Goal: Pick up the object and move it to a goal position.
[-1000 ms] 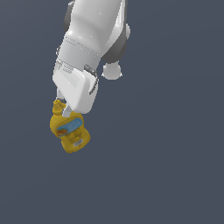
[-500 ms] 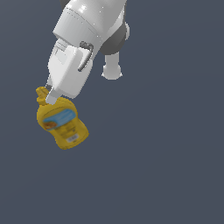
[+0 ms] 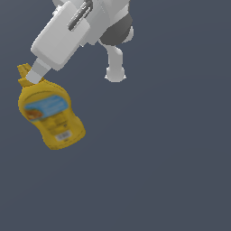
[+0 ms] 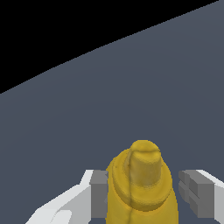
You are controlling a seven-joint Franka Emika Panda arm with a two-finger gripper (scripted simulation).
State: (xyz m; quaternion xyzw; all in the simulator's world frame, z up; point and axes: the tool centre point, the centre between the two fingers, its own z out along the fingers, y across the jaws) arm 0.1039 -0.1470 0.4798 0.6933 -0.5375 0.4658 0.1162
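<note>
The claw grips the yellow squeeze bottle by its shoulders, a pad pressed to each side just below the nozzle cap. The bottle hangs tilted from the claw, label facing out, above the grey worktop.

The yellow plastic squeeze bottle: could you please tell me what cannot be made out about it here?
- Yellow plastic squeeze bottle: label text blurred in the exterior view.
- Its lower body: cut off by the wrist view's edge.
- Hand: pad contact unclear in the wrist view; the right pad stands apart.
- Goal position: unmarked.
</note>
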